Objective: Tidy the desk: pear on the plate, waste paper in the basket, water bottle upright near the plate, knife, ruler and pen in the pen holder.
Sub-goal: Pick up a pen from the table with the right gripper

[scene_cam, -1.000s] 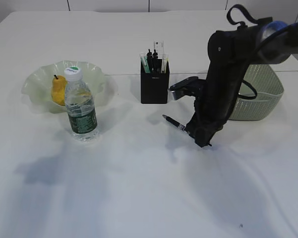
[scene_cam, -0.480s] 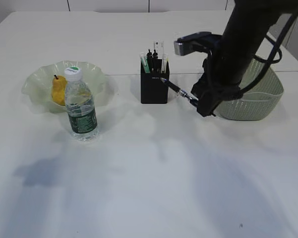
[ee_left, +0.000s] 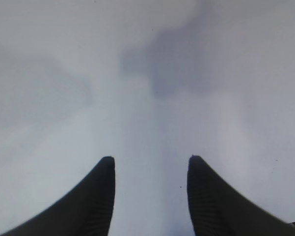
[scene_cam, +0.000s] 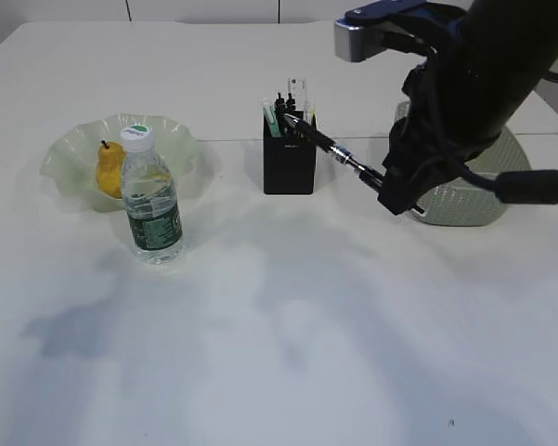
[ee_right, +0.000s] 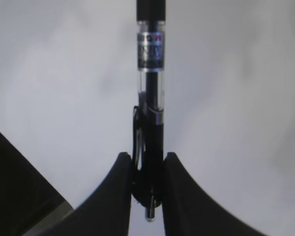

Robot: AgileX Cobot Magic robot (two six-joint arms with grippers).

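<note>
While the right gripper (scene_cam: pixel 396 197) clenches the pen (scene_cam: pixel 339 151) by its tail, the shaft slants up-left — tip just over the pen holder (scene_cam: pixel 289 163) rim, not yet upright.

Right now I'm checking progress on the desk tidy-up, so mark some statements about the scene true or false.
1. The right gripper grips the pen. True.
2. The water bottle lies on its side. False: it stands upright in front of the plate.
3. The pear is on the plate. True.
4. The pen is fully in the pen holder. False: it is held slanted, its tip near the holder's top.
5. The left gripper holds a ruler. False: its jaws are open and empty.
</note>
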